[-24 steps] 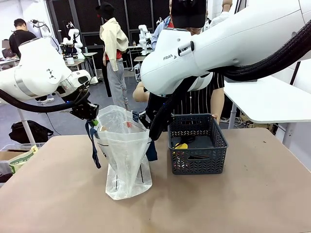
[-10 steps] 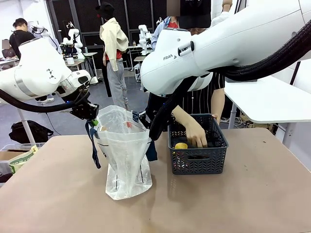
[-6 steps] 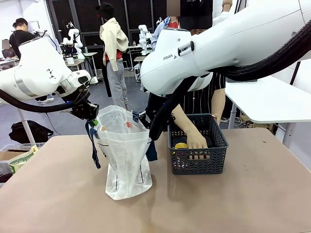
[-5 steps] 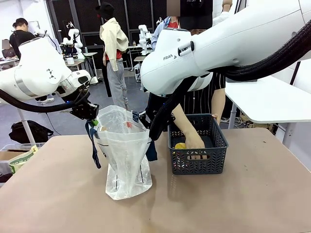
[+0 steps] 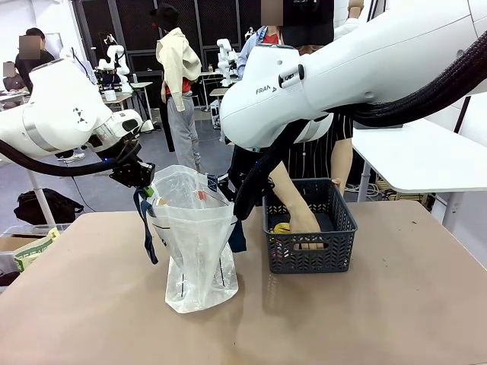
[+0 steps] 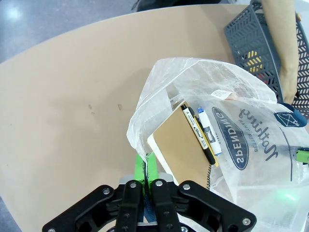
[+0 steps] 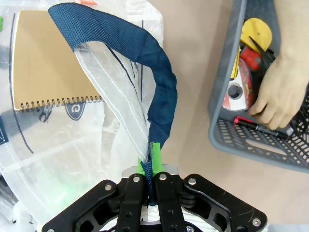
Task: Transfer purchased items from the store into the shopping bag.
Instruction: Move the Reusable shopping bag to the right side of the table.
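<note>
Two clenched grips on one bag point(image 5: 194, 251): left gripper point(image 6: 146, 163) pinching one navy strap at the rim, right gripper point(image 7: 152, 155) pinching the other navy strap point(image 7: 145, 53), mouth stretched open between them. Stands on the tan table point(image 5: 380, 319), just left of the basket point(image 5: 308, 258), in the same place and shape as a couple of seconds back.

Differs in one respect: no hand in the basket then, now a person's hand point(image 5: 304, 222) down inside it, in nearly the same place as a moment ago, fingers among the goods. Beside that hand, in the right wrist view: a yellow and red item point(image 7: 256, 33) (round yellow face, red body with a silver button) and a slim red and black pen-like thing point(image 7: 251, 124) under the fingertips.

Already in the bag: a tan spiral-bound notebook point(image 6: 181, 147), flat and stiff, with markers point(image 6: 198, 137) against its edge.

Bag film crinkled and translucent, printed with dark lettering and an oval logo. Strap of coarse woven webbing, twisted. Basket of dark grey rigid plastic, rectangular, lattice sides, slot handle in the front wall.
</note>
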Robot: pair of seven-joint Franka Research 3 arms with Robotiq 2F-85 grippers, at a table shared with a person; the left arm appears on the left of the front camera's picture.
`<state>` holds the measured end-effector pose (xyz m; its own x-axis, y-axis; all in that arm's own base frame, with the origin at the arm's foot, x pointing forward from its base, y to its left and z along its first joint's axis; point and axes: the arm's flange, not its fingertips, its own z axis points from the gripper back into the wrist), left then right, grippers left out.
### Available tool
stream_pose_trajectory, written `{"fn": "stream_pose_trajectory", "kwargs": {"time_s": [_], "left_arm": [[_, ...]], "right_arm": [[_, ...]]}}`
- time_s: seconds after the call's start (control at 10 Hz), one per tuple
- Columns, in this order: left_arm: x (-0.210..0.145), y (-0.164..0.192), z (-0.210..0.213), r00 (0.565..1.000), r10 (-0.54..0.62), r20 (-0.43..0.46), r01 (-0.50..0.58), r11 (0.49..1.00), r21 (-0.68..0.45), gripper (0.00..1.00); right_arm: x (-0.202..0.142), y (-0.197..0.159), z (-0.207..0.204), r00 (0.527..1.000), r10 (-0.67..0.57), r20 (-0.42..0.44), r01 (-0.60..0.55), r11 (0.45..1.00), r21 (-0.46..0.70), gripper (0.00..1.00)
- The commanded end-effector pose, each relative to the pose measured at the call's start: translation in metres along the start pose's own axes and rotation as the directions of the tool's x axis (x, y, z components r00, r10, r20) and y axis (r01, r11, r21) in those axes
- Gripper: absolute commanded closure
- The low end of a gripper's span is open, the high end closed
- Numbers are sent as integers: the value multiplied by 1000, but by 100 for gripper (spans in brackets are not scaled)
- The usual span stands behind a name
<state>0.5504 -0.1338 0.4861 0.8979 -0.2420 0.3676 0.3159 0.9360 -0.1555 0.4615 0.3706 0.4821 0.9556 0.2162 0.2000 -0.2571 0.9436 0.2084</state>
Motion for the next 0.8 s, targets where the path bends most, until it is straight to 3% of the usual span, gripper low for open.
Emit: {"fn": "stream_pose_trajectory", "kwargs": {"time_s": [0.0, 0.7], "left_arm": [[0, 1, 0, 1000, 1, 0, -1, 1000, 1, 100], [0, 1, 0, 1000, 1, 0, -1, 1000, 1, 100]], "right_arm": [[0, 0, 1, 1000, 4, 1, -4, 1000, 0, 100], [0, 0, 1, 1000, 4, 1, -4, 1000, 0, 100]]}}
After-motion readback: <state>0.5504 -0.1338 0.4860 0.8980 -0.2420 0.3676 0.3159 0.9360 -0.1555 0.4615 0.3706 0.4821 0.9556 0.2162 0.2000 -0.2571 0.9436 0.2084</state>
